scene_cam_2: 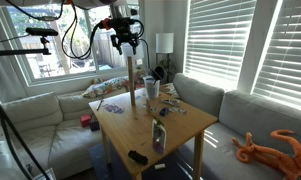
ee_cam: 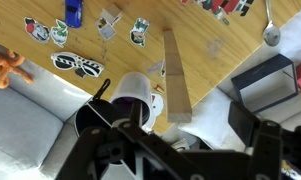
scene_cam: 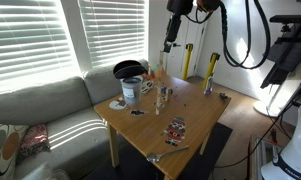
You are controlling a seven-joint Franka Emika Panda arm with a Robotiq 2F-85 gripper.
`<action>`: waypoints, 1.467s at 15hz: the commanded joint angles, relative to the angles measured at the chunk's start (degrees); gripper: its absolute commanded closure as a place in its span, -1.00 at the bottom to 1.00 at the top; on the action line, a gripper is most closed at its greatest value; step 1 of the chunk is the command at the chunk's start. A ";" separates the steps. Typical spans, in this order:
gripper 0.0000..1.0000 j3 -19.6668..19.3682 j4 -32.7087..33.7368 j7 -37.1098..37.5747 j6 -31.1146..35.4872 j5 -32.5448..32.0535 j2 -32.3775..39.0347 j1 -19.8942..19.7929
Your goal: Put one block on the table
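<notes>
The square light-brown wooden table (scene_cam: 198, 112) stands on slim legs in front of a grey-white sofa (scene_cam: 50, 112). Near its middle a tall, slim column of pale wooden blocks (scene_cam_2: 133, 80) stands upright. The black gripper (scene_cam_2: 127, 45) hangs in the air just above the column's top. Its fingers are spread apart and hold nothing; the wrist view shows them wide on either side, with the column (ee_cam: 176, 70) between and below them.

Just beside the column's foot sits a white round cup (ee_cam: 138, 92), and behind it, toward the sofa, a black round pot (scene_cam: 128, 68). Colourful flat stickers (ee_cam: 80, 64) lie scattered over the wood. A metal spoon (ee_cam: 271, 32) rests well apart from the column.
</notes>
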 commanded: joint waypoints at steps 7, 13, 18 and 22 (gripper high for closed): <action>-0.55 2.49 8.79 3.36 -4.81 -1.30 7.02 -0.40; 0.02 2.47 9.07 3.09 -5.86 -2.72 8.05 -0.33; 0.74 1.83 8.48 3.16 -7.01 -4.10 6.40 0.11; 0.86 1.76 8.06 2.49 -5.41 -7.06 -1.30 0.04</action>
